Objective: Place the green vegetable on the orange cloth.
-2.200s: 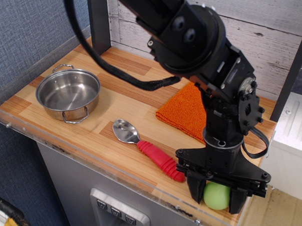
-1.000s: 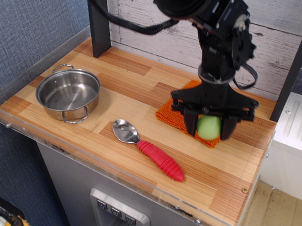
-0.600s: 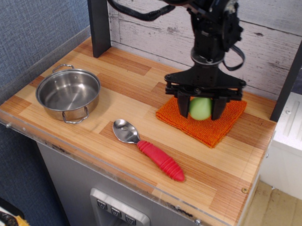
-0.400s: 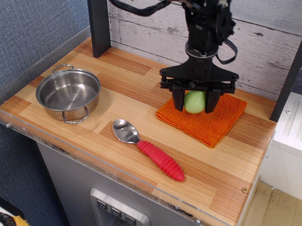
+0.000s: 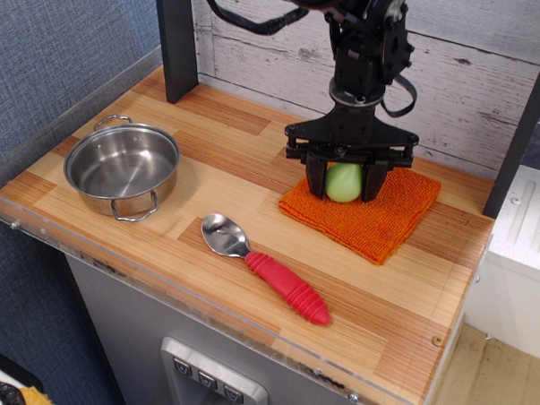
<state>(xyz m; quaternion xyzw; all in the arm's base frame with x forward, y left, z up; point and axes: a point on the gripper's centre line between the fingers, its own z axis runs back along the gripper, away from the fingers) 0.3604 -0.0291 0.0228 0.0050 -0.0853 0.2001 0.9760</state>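
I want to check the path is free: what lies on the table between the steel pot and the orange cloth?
In the only view, nothing: bare wood separates the steel pot from the orange cloth. The spoon lies nearer the front edge, outside that stretch.

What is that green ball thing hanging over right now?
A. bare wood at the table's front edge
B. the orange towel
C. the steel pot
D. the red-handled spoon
B: the green vegetable, gripped between the gripper's fingers, sits over the left part of the orange cloth, far from the pot and spoon.

matte black arm [image 5: 362,45] with looped black cable, wide crossbar and two blocky fingers [image 5: 313,176].
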